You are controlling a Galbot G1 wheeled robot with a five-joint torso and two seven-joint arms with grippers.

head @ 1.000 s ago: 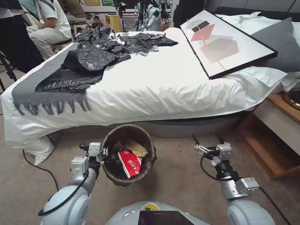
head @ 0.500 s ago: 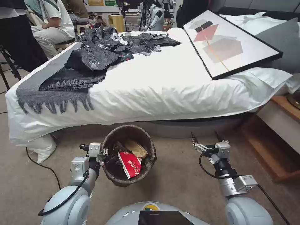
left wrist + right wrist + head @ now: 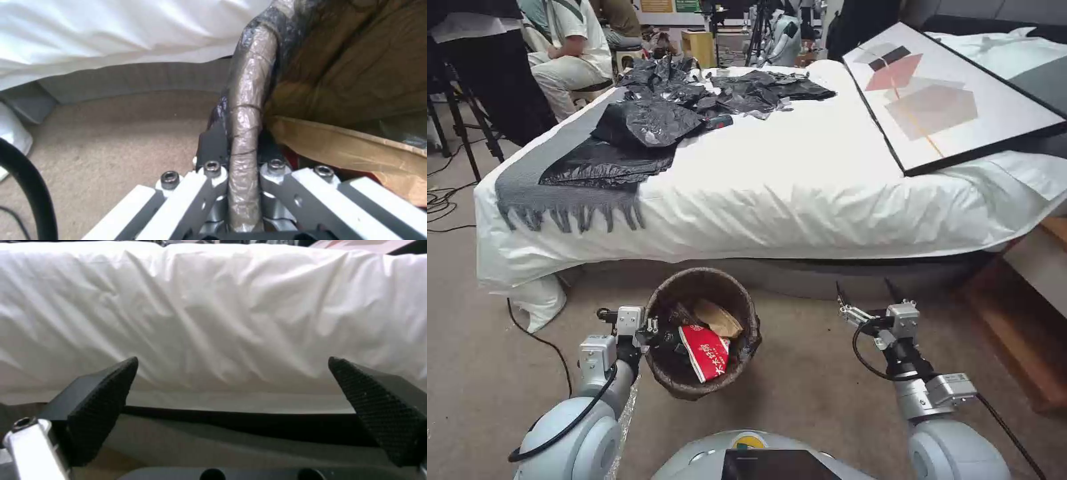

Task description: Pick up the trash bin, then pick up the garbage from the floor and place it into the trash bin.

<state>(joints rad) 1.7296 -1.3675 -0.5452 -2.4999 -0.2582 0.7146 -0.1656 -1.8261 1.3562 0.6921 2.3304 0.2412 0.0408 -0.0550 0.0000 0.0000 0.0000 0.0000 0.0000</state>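
Whole head view is sliding sideways vs a sec ago: bed (image 3: 800, 193) and framed picture (image 3: 960, 100) are drifting toward robot's right, more carpet and cables are showing on the left, so base/camera is turning; both arms are keeping the same pose rel. to the body.

Left hand (image 3: 657, 331) is clamping the trash bin (image 3: 704, 331) by its near-left rim. Wrist cam is showing the bag-wrapped rim (image 3: 245, 133) pinched between the fingers (image 3: 212, 148). Bin is hanging just in front of the robot's chest, w/ carpet below it.

Right hand (image 3: 870, 300) is hovering spread wide and empty, out to the right of the bin, pads (image 3: 106, 396) pointing at the bed's sheet.

Progress, judging by this: bin pickup is done. Some garbage is already sitting inside – a red-white carton (image 3: 704, 350) and tan cardboard (image 3: 717, 315). No loose litter is showing on the visible floor, so can't say how much is left.

Around: black plastic bags (image 3: 647, 123) are lying on the bed, not task items. Grey fringed throw (image 3: 554, 187) is draping over the bed's corner. Black cable (image 3: 537, 337) is trailing on the carpet left of the robot, a poss. snag for the base. Bed edge is close ahead.
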